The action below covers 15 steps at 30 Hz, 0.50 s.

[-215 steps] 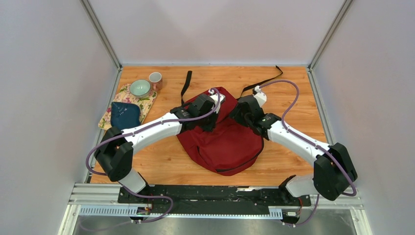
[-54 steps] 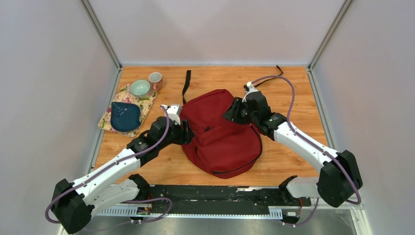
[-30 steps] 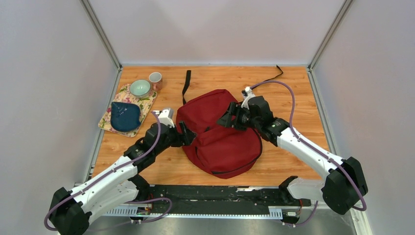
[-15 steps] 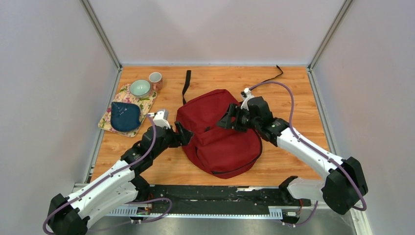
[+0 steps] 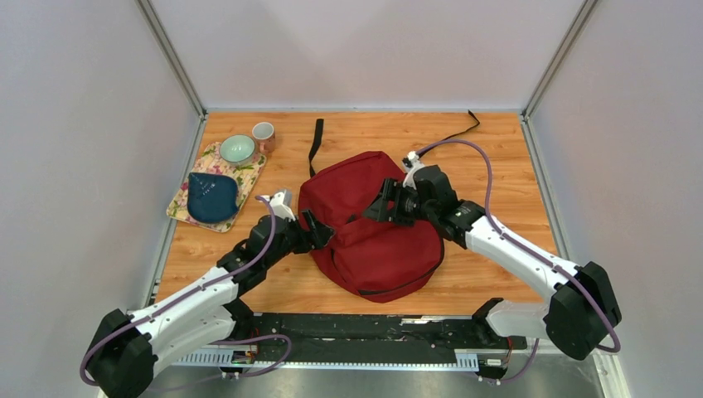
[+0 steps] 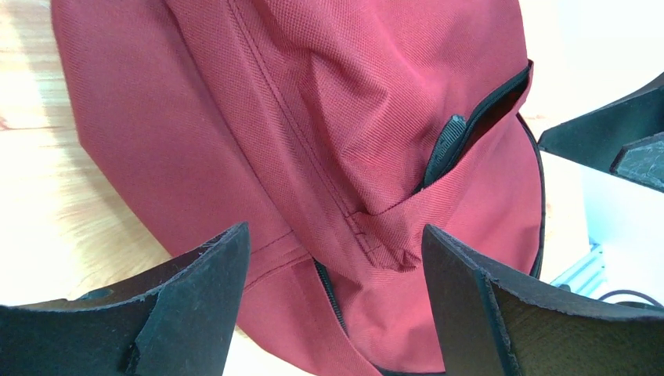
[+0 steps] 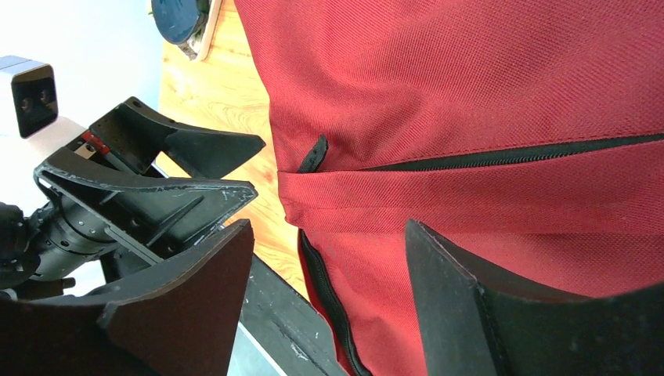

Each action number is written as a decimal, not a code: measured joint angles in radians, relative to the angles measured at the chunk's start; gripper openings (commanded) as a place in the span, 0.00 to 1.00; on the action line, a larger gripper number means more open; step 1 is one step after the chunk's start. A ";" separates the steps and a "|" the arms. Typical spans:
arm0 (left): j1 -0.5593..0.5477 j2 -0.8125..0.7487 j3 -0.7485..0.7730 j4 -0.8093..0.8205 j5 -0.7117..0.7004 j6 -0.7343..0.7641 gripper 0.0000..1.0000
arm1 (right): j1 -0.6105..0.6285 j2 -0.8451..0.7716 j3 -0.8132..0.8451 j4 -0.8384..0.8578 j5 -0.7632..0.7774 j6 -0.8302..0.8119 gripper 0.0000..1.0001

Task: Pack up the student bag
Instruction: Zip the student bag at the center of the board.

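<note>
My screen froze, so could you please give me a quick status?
Left gripper open, at left edge of bag. Right gripper open, over its middle. Bag flat on table. Nothing in the way.

Bright, even light; blown-out wrist highlights

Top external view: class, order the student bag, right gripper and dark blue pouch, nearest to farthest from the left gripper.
1. student bag, beside the left gripper.
2. right gripper, over the bag's middle.
3. dark blue pouch, far left.
</note>
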 measured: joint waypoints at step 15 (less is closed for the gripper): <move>0.039 0.145 -0.044 0.268 0.096 -0.110 0.73 | 0.009 0.067 0.069 0.006 0.002 0.002 0.65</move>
